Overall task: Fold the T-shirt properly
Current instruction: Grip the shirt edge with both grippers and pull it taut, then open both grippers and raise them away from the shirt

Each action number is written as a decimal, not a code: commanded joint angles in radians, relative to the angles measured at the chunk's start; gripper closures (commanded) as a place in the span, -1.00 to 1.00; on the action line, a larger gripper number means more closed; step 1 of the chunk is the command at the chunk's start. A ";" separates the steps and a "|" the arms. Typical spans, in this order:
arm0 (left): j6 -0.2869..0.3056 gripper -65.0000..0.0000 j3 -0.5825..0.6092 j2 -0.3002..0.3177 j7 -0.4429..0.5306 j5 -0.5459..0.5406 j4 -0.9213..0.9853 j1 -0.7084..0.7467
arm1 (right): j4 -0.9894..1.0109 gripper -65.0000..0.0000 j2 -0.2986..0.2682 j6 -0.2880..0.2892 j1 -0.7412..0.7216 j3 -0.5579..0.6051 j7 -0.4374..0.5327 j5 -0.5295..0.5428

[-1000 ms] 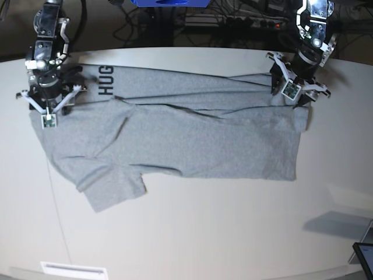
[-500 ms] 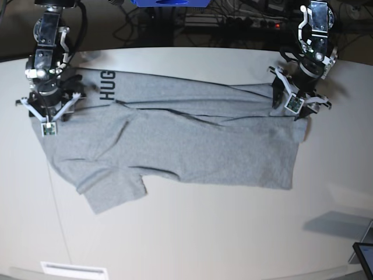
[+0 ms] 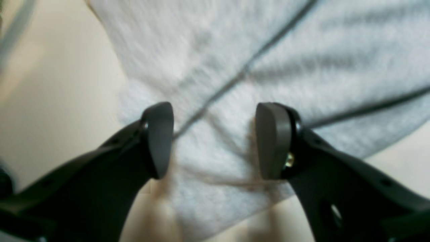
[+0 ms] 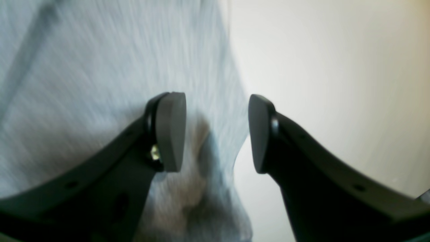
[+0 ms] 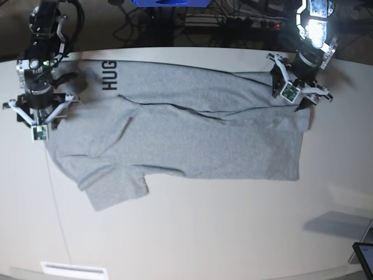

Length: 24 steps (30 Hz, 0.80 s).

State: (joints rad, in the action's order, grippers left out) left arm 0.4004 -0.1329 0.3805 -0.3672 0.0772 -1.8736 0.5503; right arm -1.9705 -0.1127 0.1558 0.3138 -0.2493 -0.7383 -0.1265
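Note:
The heather-grey T-shirt [image 5: 192, 140] lies spread across the white table [image 5: 210, 233]. Its far long side is folded over, with black lettering [image 5: 109, 76] at the far left, and one sleeve [image 5: 113, 192] sticks out toward the front left. My left gripper [image 5: 296, 98] hovers over the shirt's far right corner. In the left wrist view it [image 3: 215, 141] stands open above the cloth [image 3: 235, 60] with a fold line running between the fingers. My right gripper [image 5: 38, 114] is at the shirt's left edge. It [image 4: 216, 131] is open, straddling the cloth's edge [image 4: 100, 67].
Behind the table's far edge are a blue object [image 5: 169, 2] and cables [image 5: 233, 23]. A dark device corner [image 5: 364, 256] pokes in at the front right. A white label [image 5: 73, 270] sits at the front left edge.
My right gripper has drifted left, out to the shirt's edge. My left gripper has shifted slightly left and away. The shirt's far folded side lies a little farther back.

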 commanded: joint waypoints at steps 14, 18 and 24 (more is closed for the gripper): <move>-0.008 -0.17 -0.149 -0.073 0.007 0.003 -0.085 0.040 | -0.016 0.11 0.000 0.017 0.071 -0.002 0.093 0.003; -0.008 -0.17 -0.198 -0.114 0.003 0.002 -0.085 -0.011 | -0.013 0.11 -0.002 0.095 0.008 -0.003 0.081 0.003; 0.042 -0.18 -0.276 -0.170 -0.164 -0.017 -0.085 -0.148 | -0.010 0.09 -0.005 0.287 -0.172 -0.012 -0.069 0.003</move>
State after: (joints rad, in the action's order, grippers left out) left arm 0.4572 -0.4030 0.1955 -0.5758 0.0704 -1.9377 0.4057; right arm -1.9644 -0.1081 0.4595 0.1543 -0.2565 -0.8413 -0.1253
